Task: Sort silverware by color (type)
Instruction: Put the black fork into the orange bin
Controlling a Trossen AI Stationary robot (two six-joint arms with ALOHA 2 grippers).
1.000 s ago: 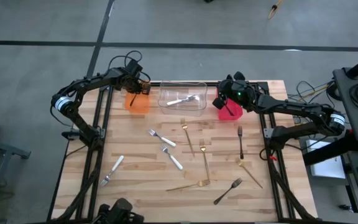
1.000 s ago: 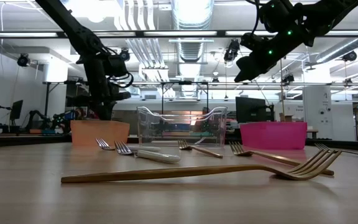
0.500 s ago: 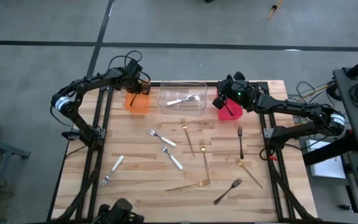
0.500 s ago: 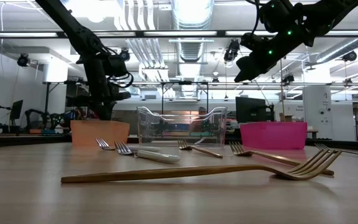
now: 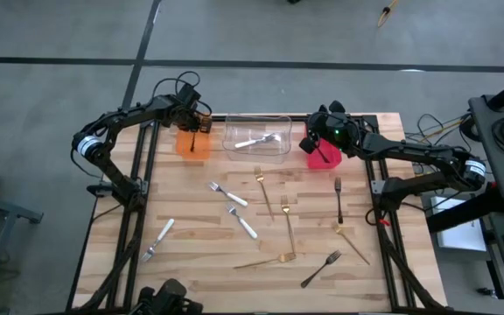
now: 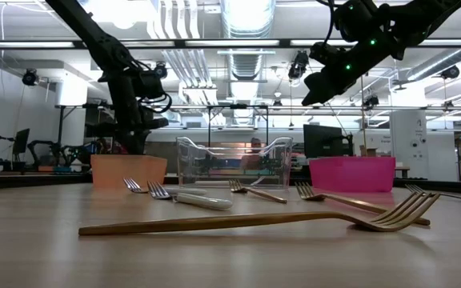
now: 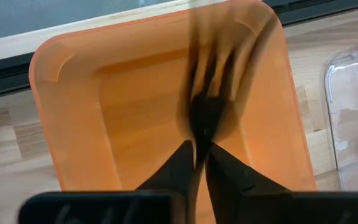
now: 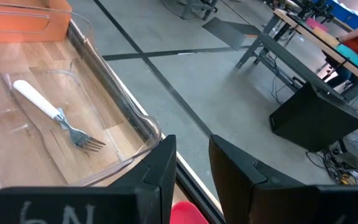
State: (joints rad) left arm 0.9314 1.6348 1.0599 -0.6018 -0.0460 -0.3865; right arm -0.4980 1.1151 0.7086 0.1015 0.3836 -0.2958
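At the left, the left gripper hangs over the orange bin, and in its wrist view a black fork blurs just past the fingertips; the narrow gap between the fingers leaves it impossible to tell whether they pinch it or have let go. Next along, the clear bin holds one white-handled fork. The red bin sits under the right gripper, whose fingers stand slightly apart; a dark utensil shows in that bin from above, though whether the fingers touch it cannot be told. Across the table lie the remaining pieces: white-handled forks, gold forks in the middle, and black forks toward the right. These look light, stiff and slick, lying flat against the wood, so the narrow handle near its middle seems the safest place to pinch, with some risk of sliding or pivoting.
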